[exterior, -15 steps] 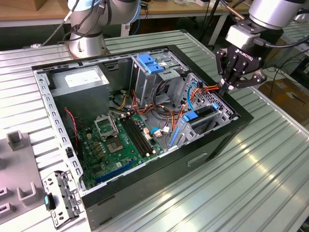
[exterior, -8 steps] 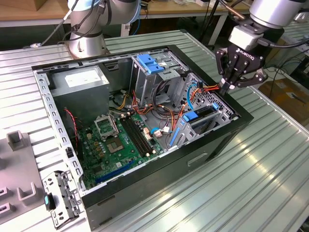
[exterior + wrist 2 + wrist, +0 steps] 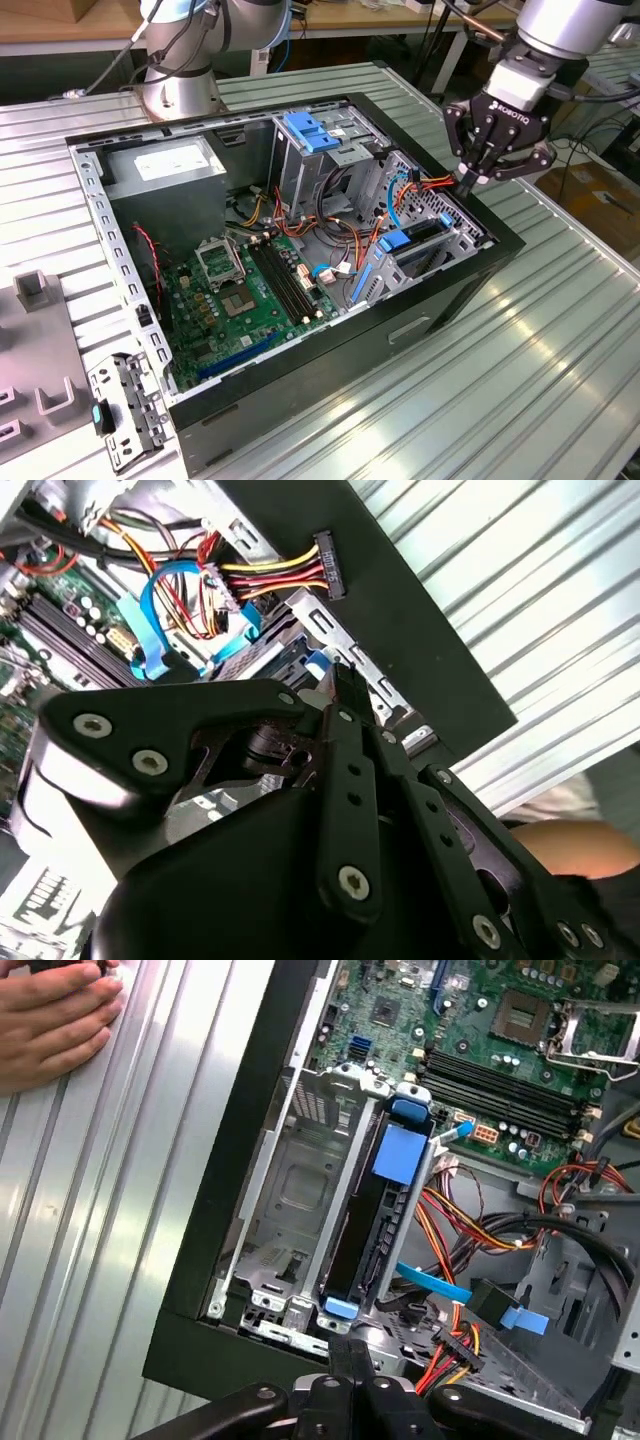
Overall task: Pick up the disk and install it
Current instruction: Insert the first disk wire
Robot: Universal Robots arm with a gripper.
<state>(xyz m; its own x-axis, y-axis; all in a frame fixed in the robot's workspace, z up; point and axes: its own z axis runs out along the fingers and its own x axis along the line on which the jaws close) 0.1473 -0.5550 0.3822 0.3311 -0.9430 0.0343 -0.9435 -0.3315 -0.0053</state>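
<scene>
The disk (image 3: 378, 1225) is judged seated in its bay (image 3: 285, 1195). The gripper (image 3: 467, 184) is poised just above, jaws together and empty, so a clean retreat clear of the cables (image 3: 470, 1232) is called for.

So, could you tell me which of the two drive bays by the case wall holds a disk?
The inner bay, nearer the motherboard: the disk with blue rails stands in it, while the outer bay against the black wall is bare metal.

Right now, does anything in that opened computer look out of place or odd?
Two things. A power connector on yellow, red and black wires lies unplugged against the case wall. A person's hand rests on the ribbed table beside the case, with the gripper above the drive bay.
</scene>
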